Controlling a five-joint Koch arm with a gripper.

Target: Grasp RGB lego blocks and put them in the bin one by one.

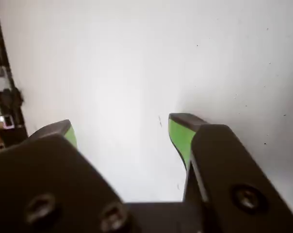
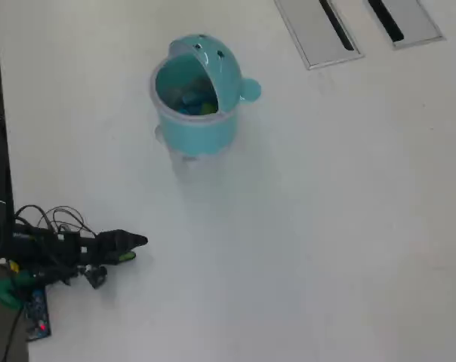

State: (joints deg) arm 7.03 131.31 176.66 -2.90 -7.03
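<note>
The teal whale-shaped bin [image 2: 205, 132] stands at the back of the white table in the overhead view, with its domed lid [image 2: 224, 72] tipped back. Inside it lie small coloured pieces: a blue block [image 2: 189, 98] and a yellow-green block [image 2: 207, 109]. No block lies on the table in either view. My gripper [image 2: 134, 245] rests low at the front left, far from the bin. In the wrist view the gripper [image 1: 124, 125] is open. Its green-padded fingertips [image 1: 180, 133] stand wide apart over bare white table, with nothing between them.
Two grey panels with dark slots [image 2: 318, 30] sit at the back right. Cables and a small circuit board [image 2: 38, 317] lie by the arm's base at the table's left edge. Dark clutter [image 1: 3, 97] shows beyond that edge in the wrist view.
</note>
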